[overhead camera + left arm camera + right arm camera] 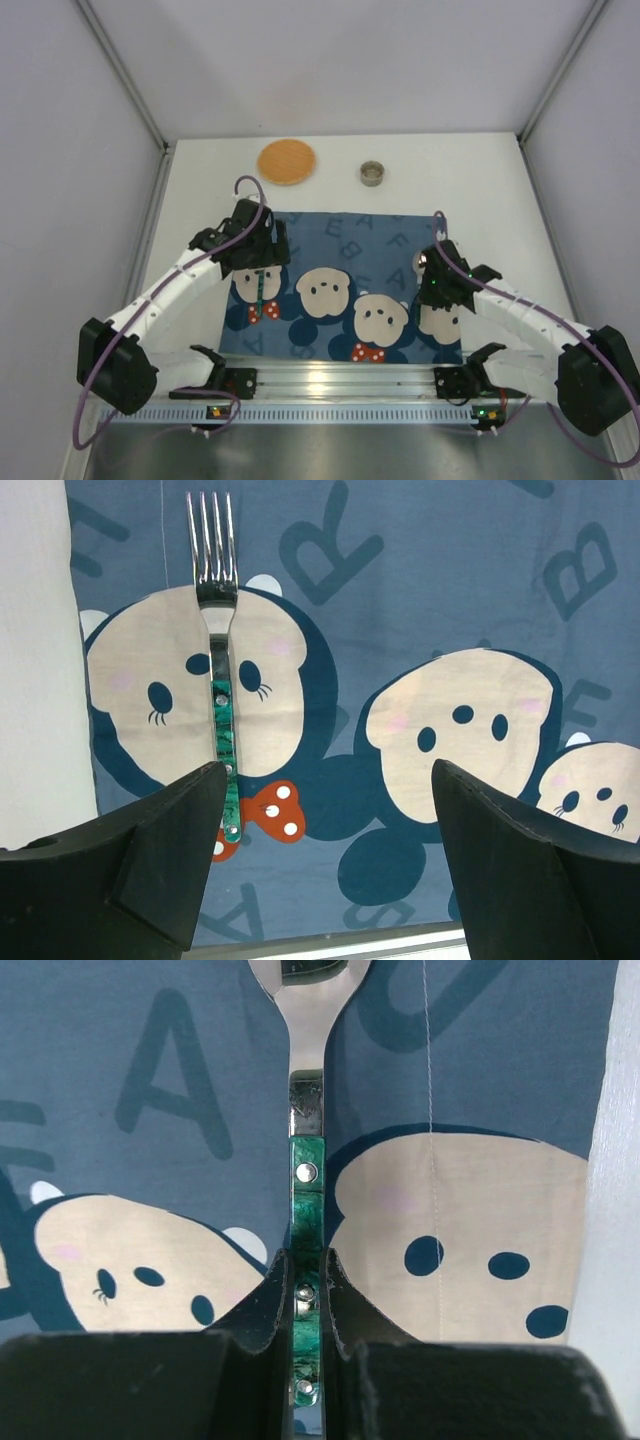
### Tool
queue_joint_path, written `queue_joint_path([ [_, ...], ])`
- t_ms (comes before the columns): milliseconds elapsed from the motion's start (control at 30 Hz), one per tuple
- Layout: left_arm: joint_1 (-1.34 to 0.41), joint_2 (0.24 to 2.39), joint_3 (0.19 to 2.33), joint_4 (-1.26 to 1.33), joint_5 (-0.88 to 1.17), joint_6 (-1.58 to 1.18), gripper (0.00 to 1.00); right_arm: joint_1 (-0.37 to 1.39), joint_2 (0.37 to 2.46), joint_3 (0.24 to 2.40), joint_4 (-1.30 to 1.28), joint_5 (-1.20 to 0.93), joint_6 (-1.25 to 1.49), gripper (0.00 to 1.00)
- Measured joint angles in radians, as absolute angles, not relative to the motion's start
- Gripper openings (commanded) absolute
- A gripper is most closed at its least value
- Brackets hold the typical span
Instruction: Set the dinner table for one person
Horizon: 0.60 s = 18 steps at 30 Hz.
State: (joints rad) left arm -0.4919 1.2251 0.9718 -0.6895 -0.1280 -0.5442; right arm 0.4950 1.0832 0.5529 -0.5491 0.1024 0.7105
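Left gripper [328, 775]: jaws wide apart, gripping nothing, hovering over fork [222, 710] lying flat at left of placemat [340, 235], itself lower centre on white dinner table [460, 190]. Right gripper [305, 1258]: clamped on green handle of spoon [306, 1110] near placemat's right edge. Probably cutlery-laying step; next calls for resting spoon flat, then letting go.

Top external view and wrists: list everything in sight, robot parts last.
table: one, white, under everything.
placemat: one, dark blue with bears, table centre.
fork: one, silver, green handle, on placemat's left.
utensil: one, silver, green handle, over placemat's right.
disc: one, orange-tan, beyond placemat.
small ring: one, greyish, right of disc.
left gripper: one, black, open above fork.
right gripper: one, black, shut on utensil.
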Motion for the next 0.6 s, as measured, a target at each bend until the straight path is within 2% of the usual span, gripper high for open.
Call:
queue_joint_path([
  [100, -0.492, 1.209, 0.953, -0.696, -0.129, -0.552, 0.88, 0.495, 1.083, 0.529, -0.548, 0.095, 0.71, 0.0],
  [133, -0.492, 1.206, 0.948, -0.7, -0.131, -0.554, 0.88, 0.495, 1.083, 0.526, -0.55, 0.094, 0.71, 0.06],
  [167, -0.492, 1.205, 0.944, -0.703, -0.133, -0.556, 0.88, 0.495, 1.084, 0.525, -0.552, 0.094, 0.71, 0.19],
  [233, -0.492, 1.204, 0.94, -0.707, -0.139, -0.559, 0.88, 0.495, 1.09, 0.525, -0.558, 0.096, 0.713, 0.31],
  [267, -0.492, 1.204, 0.94, -0.708, -0.144, -0.56, 0.88, 0.495, 1.095, 0.525, -0.567, 0.094, 0.713, 0.42],
  [367, -0.492, 1.205, 0.941, -0.707, -0.158, -0.566, 0.89, 0.495, 1.104, 0.525, -0.592, 0.093, 0.711, 0.61],
  [433, -0.49, 1.217, 0.955, -0.707, -0.169, -0.567, 0.89, 0.495, 1.104, 0.534, -0.622, 0.092, 0.702, 0.67],
  [467, -0.487, 1.23, 0.972, -0.707, -0.173, -0.567, 0.89, 0.495, 1.103, 0.548, -0.644, 0.092, 0.698, 0.83],
  [600, -0.45, 1.326, 1.084, -0.686, -0.162, -0.567, 0.89, 0.495, 1.074, 0.65, -0.726, 0.093, 0.665, 0.92],
])
